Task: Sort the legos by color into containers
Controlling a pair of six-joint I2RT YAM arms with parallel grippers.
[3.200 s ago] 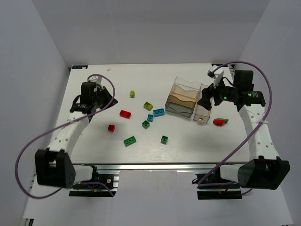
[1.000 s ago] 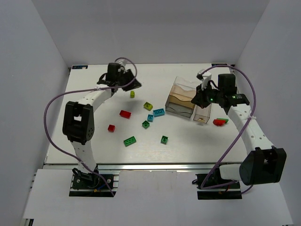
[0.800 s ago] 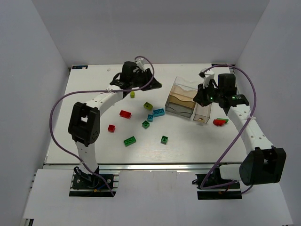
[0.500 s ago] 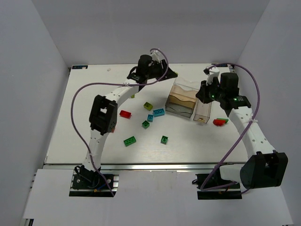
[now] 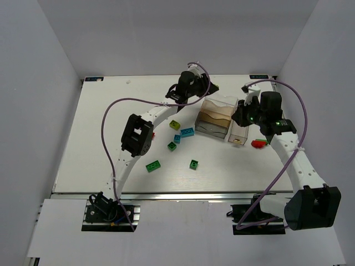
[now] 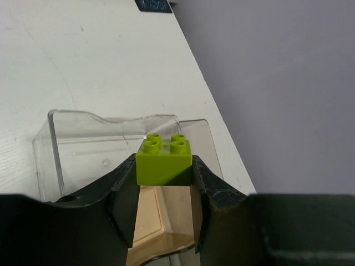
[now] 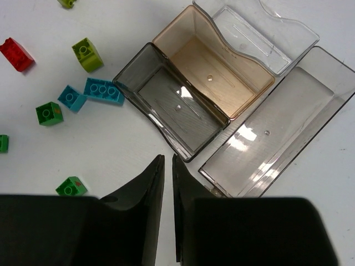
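Note:
My left gripper is shut on a lime yellow-green lego, held studs-up above the back of the containers. Below it lie a clear box and an amber box. My right gripper hovers over the table just in front of the grey box; its jaws stand a narrow slit apart with nothing between them. Next to the grey box are the amber box, the clear box and the long box, all without bricks. Loose legos lie left of them: lime, cyan, green, red.
More green bricks lie nearer the front. A red brick with a green one lies right of the long box. The left arm stretches over the table's left middle. Grey walls close in the back and sides.
The left arm swung from the back left to the right, carrying the lime brick over the containers. The right gripper's jaws closed nearly shut and it drifted a little right.

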